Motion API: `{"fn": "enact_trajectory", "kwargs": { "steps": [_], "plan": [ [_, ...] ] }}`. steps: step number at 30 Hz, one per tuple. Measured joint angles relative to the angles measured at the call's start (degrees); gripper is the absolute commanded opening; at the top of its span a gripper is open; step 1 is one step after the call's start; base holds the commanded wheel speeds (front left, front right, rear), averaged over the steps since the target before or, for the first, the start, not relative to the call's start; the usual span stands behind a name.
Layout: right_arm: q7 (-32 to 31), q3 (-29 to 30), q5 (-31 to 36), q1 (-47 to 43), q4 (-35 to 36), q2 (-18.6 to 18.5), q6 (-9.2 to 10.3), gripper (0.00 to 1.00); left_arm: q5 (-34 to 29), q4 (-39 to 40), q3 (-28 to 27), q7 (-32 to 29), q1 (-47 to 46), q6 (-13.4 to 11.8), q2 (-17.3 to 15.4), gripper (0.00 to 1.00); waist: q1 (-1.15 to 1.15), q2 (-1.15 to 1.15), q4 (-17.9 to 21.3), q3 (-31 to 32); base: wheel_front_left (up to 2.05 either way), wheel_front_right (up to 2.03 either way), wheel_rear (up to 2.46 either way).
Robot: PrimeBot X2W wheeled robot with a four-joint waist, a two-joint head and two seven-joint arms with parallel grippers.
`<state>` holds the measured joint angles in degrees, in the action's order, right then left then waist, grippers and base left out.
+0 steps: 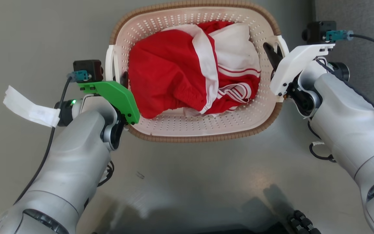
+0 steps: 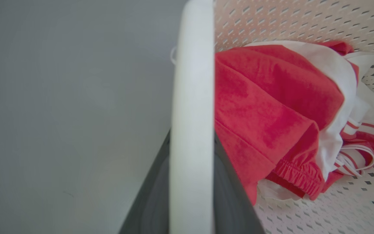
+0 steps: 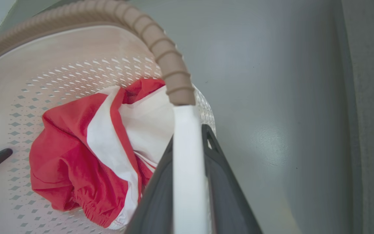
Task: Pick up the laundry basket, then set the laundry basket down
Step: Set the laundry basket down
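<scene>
Left tool (image 1: 124, 79): green mount, at the basket's left handle (image 1: 110, 63). In the left wrist view its dark fingers (image 2: 148, 201) sit one on each side of the white handle bar (image 2: 192, 97), clamped on it.

Basket (image 1: 180, 125): centre of the head view, between the two arms, over grey floor (image 1: 206, 182). Cannot tell whether it rests on the floor or hangs clear. Brown rim, perforated cream walls. Red-and-white clothing (image 1: 167, 71) bunched inside.

Right tool (image 1: 273, 57): white mount, at the right handle (image 1: 282, 44). In the right wrist view its fingers (image 3: 154, 201) flank the handle bar (image 3: 188, 162), closed on it just below the rim's end.
</scene>
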<state>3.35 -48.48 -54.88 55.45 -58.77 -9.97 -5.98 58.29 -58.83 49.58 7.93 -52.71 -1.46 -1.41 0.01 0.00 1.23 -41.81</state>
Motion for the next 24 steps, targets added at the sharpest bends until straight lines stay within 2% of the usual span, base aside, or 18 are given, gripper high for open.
{"fn": "enact_trajectory", "kwargs": {
  "steps": [24],
  "plan": [
    [6.5,0.0,-0.1,5.6,-0.1,-1.1,-0.52,0.0,0.0,-0.9,-1.0,3.8,-7.3,1.3,0.0,0.0,-0.01,0.0,-1.3,-11.1,0.0,0.0,0.0]
  ]
}}
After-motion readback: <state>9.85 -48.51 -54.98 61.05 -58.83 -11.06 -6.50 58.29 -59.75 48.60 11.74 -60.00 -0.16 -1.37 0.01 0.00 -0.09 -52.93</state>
